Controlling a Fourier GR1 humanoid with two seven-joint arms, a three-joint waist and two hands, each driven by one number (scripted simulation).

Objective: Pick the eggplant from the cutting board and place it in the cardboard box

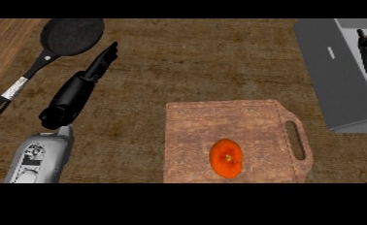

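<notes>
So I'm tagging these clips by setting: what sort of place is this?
Most likely a kitchen counter. A wooden cutting board with a handle slot lies on the brown countertop, with an orange food item on it, and a black frying pan sits at the far left.

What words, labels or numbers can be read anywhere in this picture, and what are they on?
None can be read.
The left forearm carries dark markings on its grey shell, too blurred to read.
The grey box at the right has a small pale mark, not legible as text.
The cutting board, the orange item on it and the black pan show no writing.
</notes>
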